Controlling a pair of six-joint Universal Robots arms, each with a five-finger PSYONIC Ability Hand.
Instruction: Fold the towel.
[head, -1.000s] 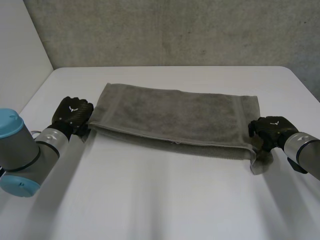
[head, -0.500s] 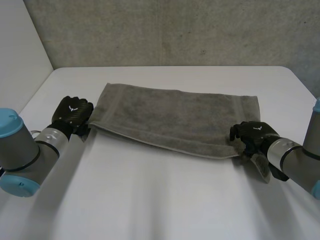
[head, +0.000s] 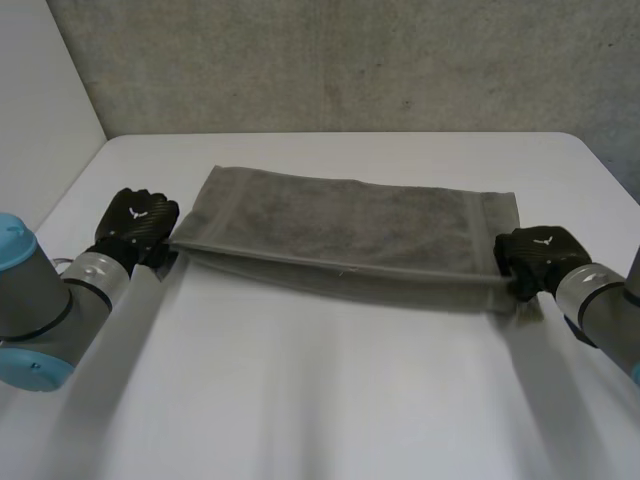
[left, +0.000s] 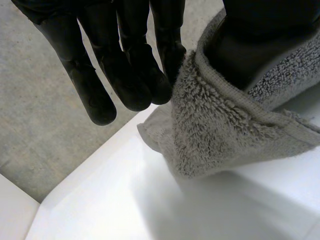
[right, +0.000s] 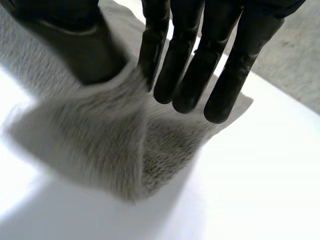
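The towel (head: 350, 225) lies stretched across the middle of the table (head: 320, 400). Its far edge is flat, and its near edge is raised and pulled taut between the two hands. The left hand (head: 135, 222) has the near left corner pinched between thumb and one finger, with the other fingers (left: 125, 75) hanging straight. The right hand (head: 540, 255) is at the near right corner and seems to pinch it the same way, thumb against a finger.
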